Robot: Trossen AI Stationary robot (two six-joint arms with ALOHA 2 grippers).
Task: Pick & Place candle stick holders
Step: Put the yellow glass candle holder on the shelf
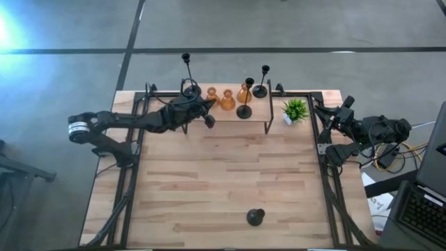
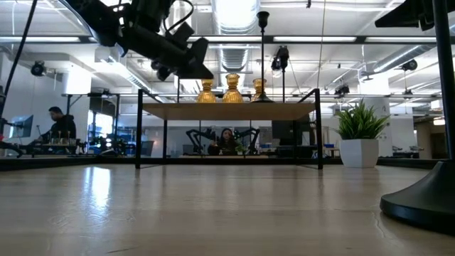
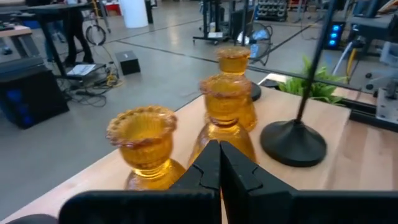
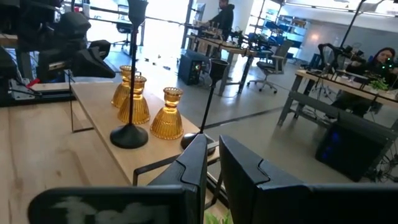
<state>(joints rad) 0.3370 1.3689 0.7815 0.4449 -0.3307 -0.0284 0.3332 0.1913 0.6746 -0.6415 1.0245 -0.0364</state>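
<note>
Three amber-orange holders (image 1: 228, 99) stand in a row on a raised wooden shelf (image 1: 258, 117) at the table's far side. They also show in the left wrist view (image 3: 227, 115). Three black holders stand on the shelf: one at its left end (image 1: 187, 75), one in front of the rightmost amber one and one right of it. Another black holder (image 1: 256, 217) stands on the table near the front edge. My left gripper (image 1: 208, 106) is shut and empty (image 3: 217, 158), just left of the amber row and above shelf height (image 2: 186, 58). My right gripper (image 4: 212, 158) waits slightly open at the table's right edge (image 1: 337, 117).
A small green potted plant (image 1: 295, 110) stands on the table right of the shelf. The shelf's thin black legs (image 2: 139, 128) stand on the tabletop. Black rails (image 1: 324, 174) run along the table's left and right sides. People sit at desks in the room behind (image 2: 60, 128).
</note>
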